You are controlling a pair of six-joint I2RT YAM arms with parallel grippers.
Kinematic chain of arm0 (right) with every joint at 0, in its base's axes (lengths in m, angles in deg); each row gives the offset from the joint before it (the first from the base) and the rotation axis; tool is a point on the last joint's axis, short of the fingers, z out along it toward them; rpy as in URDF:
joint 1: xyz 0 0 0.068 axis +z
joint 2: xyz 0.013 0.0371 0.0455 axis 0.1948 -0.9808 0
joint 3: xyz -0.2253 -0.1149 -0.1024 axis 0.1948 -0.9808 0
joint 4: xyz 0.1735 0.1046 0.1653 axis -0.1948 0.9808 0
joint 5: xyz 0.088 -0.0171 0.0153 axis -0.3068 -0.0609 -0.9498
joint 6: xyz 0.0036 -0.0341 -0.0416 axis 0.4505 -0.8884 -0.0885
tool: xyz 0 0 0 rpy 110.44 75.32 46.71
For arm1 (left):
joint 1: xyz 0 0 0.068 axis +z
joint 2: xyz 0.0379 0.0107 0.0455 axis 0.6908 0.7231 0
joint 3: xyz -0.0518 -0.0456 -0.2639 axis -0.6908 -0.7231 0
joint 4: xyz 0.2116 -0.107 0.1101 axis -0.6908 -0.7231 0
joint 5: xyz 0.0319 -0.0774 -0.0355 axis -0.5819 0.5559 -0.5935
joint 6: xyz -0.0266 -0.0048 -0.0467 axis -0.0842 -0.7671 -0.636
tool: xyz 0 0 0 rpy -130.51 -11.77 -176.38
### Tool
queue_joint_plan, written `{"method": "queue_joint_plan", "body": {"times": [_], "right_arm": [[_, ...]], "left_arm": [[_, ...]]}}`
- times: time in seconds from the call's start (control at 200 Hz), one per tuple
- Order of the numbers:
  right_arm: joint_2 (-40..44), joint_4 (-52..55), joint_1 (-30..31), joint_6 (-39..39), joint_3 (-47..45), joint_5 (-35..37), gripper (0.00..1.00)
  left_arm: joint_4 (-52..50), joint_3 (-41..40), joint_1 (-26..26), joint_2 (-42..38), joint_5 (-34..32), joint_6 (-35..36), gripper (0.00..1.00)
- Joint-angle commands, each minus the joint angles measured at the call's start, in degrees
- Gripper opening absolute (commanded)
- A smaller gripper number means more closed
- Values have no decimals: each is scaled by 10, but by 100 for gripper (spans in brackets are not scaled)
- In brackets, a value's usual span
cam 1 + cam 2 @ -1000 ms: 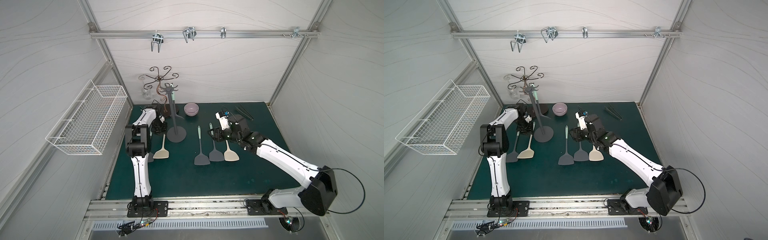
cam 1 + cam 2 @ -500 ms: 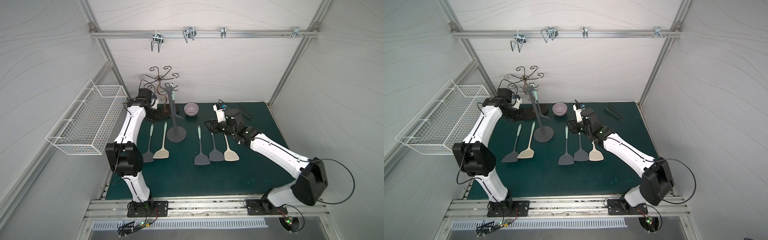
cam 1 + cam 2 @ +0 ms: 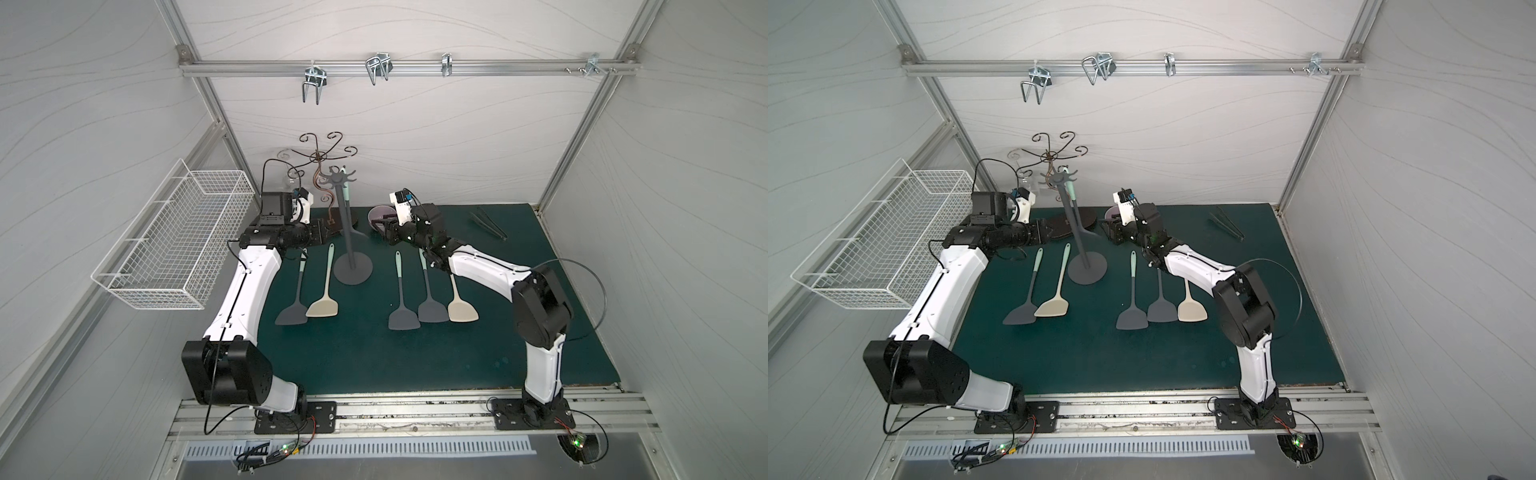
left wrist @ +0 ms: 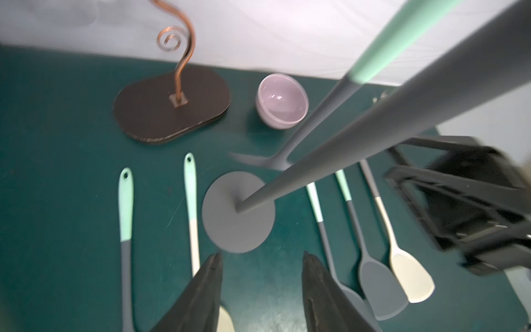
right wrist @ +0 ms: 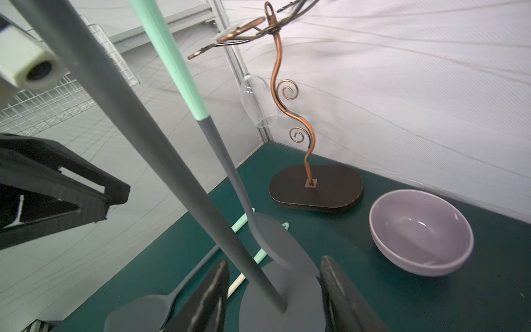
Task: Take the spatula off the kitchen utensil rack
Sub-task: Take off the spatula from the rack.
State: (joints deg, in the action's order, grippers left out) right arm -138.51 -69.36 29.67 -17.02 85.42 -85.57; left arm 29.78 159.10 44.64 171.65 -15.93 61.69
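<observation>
The kitchen utensil rack (image 3: 348,232), a dark-grey pole on a round base, stands mid-mat in both top views. One spatula (image 3: 346,194) with a mint handle and a grey blade (image 5: 281,244) hangs from its pronged top, close beside the pole (image 5: 129,115). My left gripper (image 3: 328,232) hovers open just left of the pole, above the mat, with nothing between its fingers (image 4: 211,276). My right gripper (image 3: 379,232) is open just right of the pole. In the right wrist view the pole foot and hanging blade lie between its fingertips (image 5: 330,276), untouched.
Two spatulas (image 3: 307,309) lie on the mat left of the rack base and three (image 3: 432,309) lie right of it. A brown curly-wire stand (image 3: 320,187) holding a glass (image 5: 258,97), a lilac bowl (image 5: 421,232) and tongs (image 3: 488,222) sit at the back. A white wire basket (image 3: 178,245) hangs on the left wall.
My left arm has risen from low over the mat, and both arms have closed in on the rack pole from either side. The spatulas lying on the mat have not moved.
</observation>
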Motion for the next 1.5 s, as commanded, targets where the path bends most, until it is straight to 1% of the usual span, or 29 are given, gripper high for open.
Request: {"method": "queue_joint_plan", "body": {"times": [0.0,0.06,0.125,0.26,0.405,0.495,0.6,0.81,0.895,1.096,1.166,1.201,1.306,1.496], "right_arm": [[-23,-74,8,-27,50,-36,53],[-40,-65,13,-36,76,-31,53],[-57,-59,17,-42,103,-27,53],[-82,-44,22,-42,140,-6,53],[-87,-42,22,-39,144,3,53],[-87,-35,22,-43,146,4,53],[-88,-8,22,-58,160,2,54],[-121,40,22,-69,227,-10,54],[-139,53,23,-63,260,-14,54],[-168,67,26,-61,308,-15,54],[-175,70,26,-64,319,-19,54],[-178,70,25,-66,321,-22,54],[-180,67,26,-70,320,-34,54],[-169,49,26,-82,292,-59,54]], "left_arm": [[75,-15,-3,-15,61,-4,49],[110,-33,-3,-22,86,-15,49],[171,-59,-3,-31,107,-37,49],[288,-101,-3,-44,101,-87,51],[376,-101,-4,-24,114,-137,52],[394,-85,-6,-1,124,-151,52],[405,-71,-10,15,131,-152,52],[402,-53,-16,30,143,-142,50],[383,-39,-17,39,148,-132,43],[347,-26,-17,43,150,-106,9],[340,-25,-17,43,154,-98,2],[336,-23,-17,43,160,-94,0],[316,-12,-17,48,186,-71,0],[226,28,-15,61,253,4,0]]}}
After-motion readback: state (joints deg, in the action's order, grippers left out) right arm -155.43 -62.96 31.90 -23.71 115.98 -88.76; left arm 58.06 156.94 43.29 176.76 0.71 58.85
